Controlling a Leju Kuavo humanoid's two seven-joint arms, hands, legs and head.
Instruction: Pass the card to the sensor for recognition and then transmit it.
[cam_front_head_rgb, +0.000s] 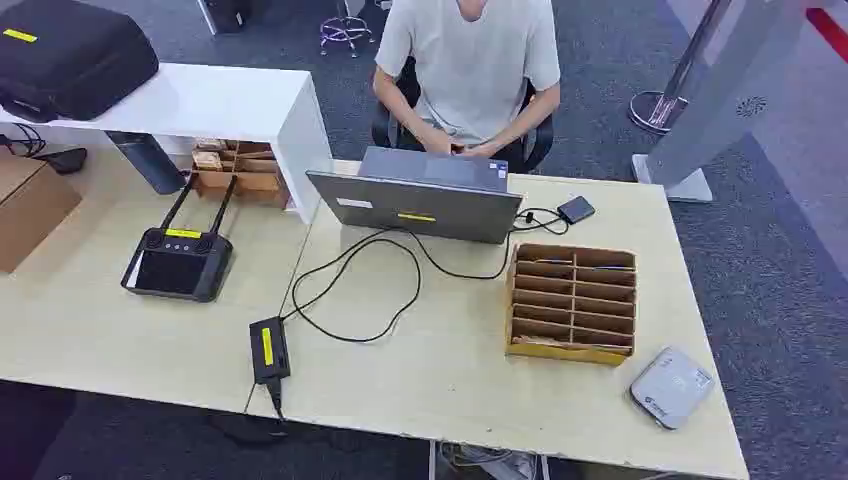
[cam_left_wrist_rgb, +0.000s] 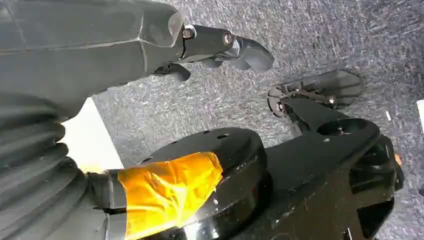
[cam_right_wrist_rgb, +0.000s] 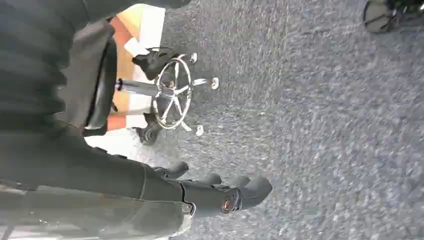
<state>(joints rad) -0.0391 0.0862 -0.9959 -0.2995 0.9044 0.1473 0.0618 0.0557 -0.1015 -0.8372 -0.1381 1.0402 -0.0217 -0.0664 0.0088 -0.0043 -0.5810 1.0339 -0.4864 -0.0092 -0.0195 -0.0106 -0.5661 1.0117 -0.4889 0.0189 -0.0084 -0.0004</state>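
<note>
A cardboard card rack (cam_front_head_rgb: 572, 303) with several slots stands on the right half of the pale table (cam_front_head_rgb: 440, 370); thin card edges (cam_front_head_rgb: 556, 262) show in its far slots. A flat grey-white reader (cam_front_head_rgb: 672, 387) lies near the table's front right corner. A small black device (cam_front_head_rgb: 576, 209) sits beside the laptop, joined to it by a cable. My left hand (cam_left_wrist_rgb: 225, 50) hangs over grey carpet, fingers extended and holding nothing. My right hand (cam_right_wrist_rgb: 215, 192) also hangs over the carpet with its fingers loosely extended and empty.
A grey laptop (cam_front_head_rgb: 420, 200) stands at the table's far edge, with a person (cam_front_head_rgb: 470, 70) seated behind it. A black cable and power adapter (cam_front_head_rgb: 269, 349) lie left of centre. A black controller (cam_front_head_rgb: 178, 262) sits on the left table. A chair base (cam_right_wrist_rgb: 172, 92) stands on the carpet.
</note>
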